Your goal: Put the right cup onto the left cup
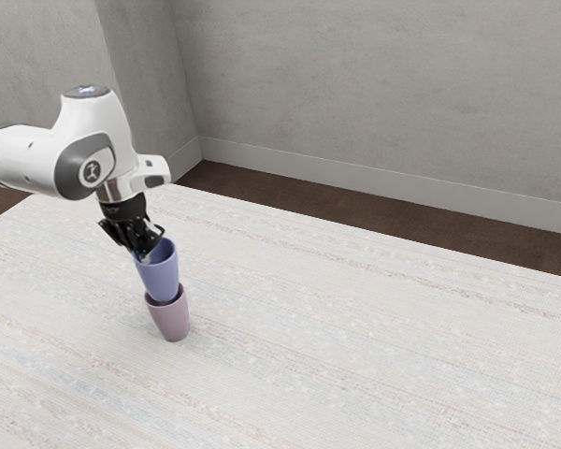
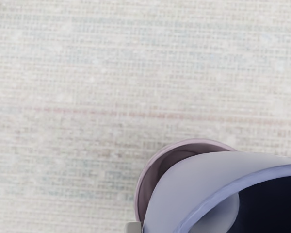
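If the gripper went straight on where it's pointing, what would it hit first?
Most likely the blue cup, right at the tip of the gripper, then the mauve cup below; exact depth is unclear.

Indoor room, kind unclear; grey walls (image 1: 374, 94); pale baseboard (image 1: 355, 178); brown floor (image 1: 355, 209)

Pale striped tabletop (image 1: 374, 337); grey wall (image 1: 374, 84); brown floor (image 1: 355, 201).

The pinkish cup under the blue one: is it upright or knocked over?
Upright: in the exterior view, the pinkish cup stands base-down on the table, its rim below the blue cup.
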`<state>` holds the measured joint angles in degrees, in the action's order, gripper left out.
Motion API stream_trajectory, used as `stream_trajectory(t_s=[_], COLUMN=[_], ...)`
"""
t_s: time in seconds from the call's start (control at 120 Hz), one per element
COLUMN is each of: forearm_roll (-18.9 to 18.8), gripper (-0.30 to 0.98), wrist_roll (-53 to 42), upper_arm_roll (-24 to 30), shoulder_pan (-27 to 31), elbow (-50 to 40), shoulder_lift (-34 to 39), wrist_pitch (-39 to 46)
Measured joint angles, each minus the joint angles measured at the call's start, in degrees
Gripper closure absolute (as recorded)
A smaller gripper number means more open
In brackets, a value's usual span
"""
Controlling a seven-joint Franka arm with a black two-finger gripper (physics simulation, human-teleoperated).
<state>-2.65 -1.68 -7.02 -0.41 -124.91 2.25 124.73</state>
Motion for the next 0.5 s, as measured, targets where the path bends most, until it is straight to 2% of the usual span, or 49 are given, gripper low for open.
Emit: stream_trajectory(t_s=[0.308,0.5], forearm_roll=[1.24,2.36], gripper=[0.76,0.38], wrist_roll=[-0.28,-0.77], upper_arm_roll=[-0.08,0.07], shoulder_pan=[-0.18,-0.15], elbow=[0.08,-0.43], shoulder_lift=[-3.53,-2.63], wrist_pitch=[1.69,2.44])
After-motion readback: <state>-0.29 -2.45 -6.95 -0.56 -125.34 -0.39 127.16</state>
